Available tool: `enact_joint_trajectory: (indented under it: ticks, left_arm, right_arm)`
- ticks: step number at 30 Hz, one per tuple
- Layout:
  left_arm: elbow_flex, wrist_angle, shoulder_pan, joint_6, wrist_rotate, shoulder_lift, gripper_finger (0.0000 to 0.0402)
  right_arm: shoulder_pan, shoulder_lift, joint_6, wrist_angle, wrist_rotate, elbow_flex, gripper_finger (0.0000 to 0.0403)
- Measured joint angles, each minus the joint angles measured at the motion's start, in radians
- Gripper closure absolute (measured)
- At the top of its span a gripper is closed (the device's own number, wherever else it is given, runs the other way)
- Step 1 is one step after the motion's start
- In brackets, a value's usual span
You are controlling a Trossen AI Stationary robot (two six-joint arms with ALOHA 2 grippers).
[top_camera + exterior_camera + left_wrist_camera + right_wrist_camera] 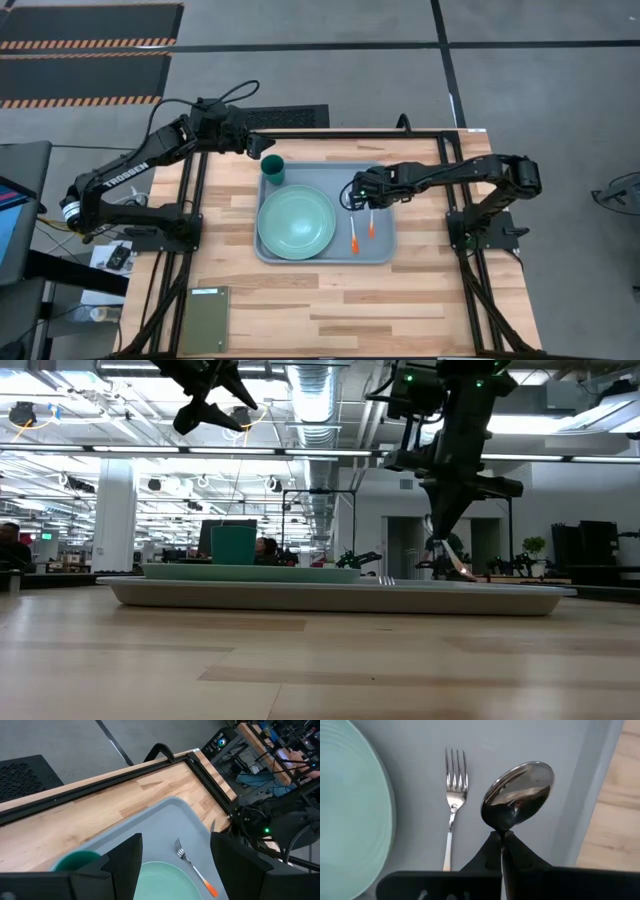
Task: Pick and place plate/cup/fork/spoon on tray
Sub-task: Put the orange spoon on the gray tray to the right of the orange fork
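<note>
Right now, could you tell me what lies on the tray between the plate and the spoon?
The fork lies between the plate and the spoon, on the tray, in the right wrist view.

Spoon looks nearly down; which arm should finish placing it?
Right, probably. The right gripper is shut on the spoon above the tray, beside the fork. The left gripper is open near the cup.
</note>
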Motion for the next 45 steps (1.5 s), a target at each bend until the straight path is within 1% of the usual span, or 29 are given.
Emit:
enact_joint_trajectory:
  ticks: [5,8,12,33,39,45]
  left_arm:
    - [0.0,0.0,0.0,0.0,0.0,0.0,0.0181]
    - [0.0,0.0,0.0,0.001,0.0,0.0,0.0181]
    - [0.0,0.0,0.0,0.002,0.0,0.0,0.0181]
    - [0.0,0.001,0.0,0.002,-0.001,0.0,0.0181]
    - [0.0,0.001,0.0,0.002,-0.002,0.0,0.0181]
    - [0.0,0.001,0.0,0.002,-0.006,0.0,0.0181]
  right_arm:
    - [-0.019,0.019,-0.02,0.044,-0.016,0.0,0.0395]
    - [-0.036,0.054,-0.04,0.083,-0.037,0.001,0.0395]
    - [-0.051,0.083,-0.066,0.082,-0.06,0.014,0.0395]
    - [-0.055,0.081,-0.073,0.084,-0.047,0.018,0.0395]
    - [-0.039,0.081,-0.031,0.084,-0.03,-0.01,0.0395]
    - [-0.033,0.082,-0.028,0.093,-0.026,-0.019,0.0395]
